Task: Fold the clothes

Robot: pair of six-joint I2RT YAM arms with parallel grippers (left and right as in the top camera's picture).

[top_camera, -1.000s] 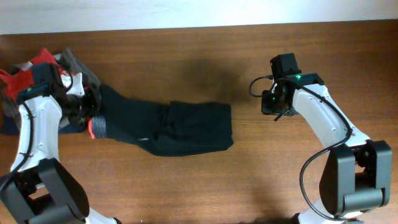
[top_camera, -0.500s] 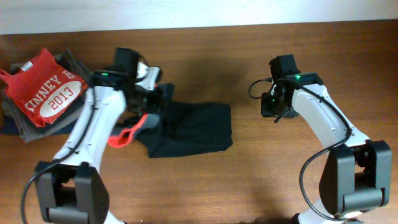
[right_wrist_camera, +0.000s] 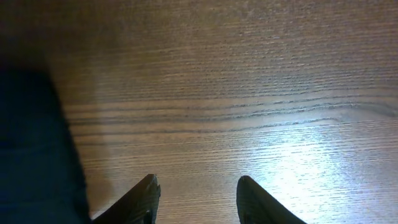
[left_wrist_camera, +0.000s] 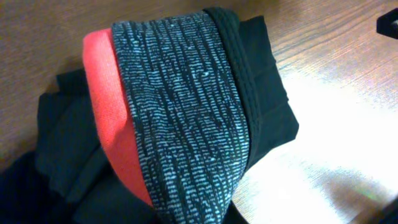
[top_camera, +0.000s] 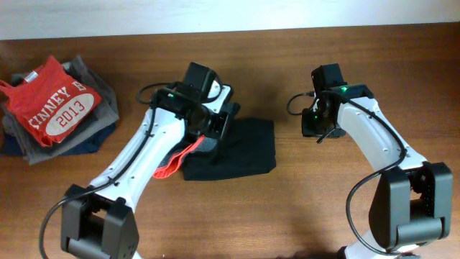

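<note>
The clothes, black trousers (top_camera: 248, 147), lie bunched in a short folded heap at the table's middle. Their grey waistband (left_wrist_camera: 180, 118) with its red-orange edge (left_wrist_camera: 109, 106) fills the left wrist view, draped over the black cloth. From overhead, the red-orange edge (top_camera: 175, 160) hangs at the heap's left side. My left gripper (top_camera: 213, 132) is shut on the waistband above the heap; its fingers are hidden by fabric. My right gripper (right_wrist_camera: 198, 190) hovers open over bare wood just right of the trousers, holding nothing, and shows overhead (top_camera: 315, 124) too.
At the far left sits a pile of folded garments topped by a red T-shirt (top_camera: 57, 108) printed "2013", with grey cloth (top_camera: 100, 92) under it. The table's back edge (top_camera: 230, 30) runs along the top. The wooden table (top_camera: 316, 208) extends in front.
My left arm has swung from the far left to the middle, carrying the waistband over the legs. The trousers went from stretched long to a short heap. The right arm has not moved.
</note>
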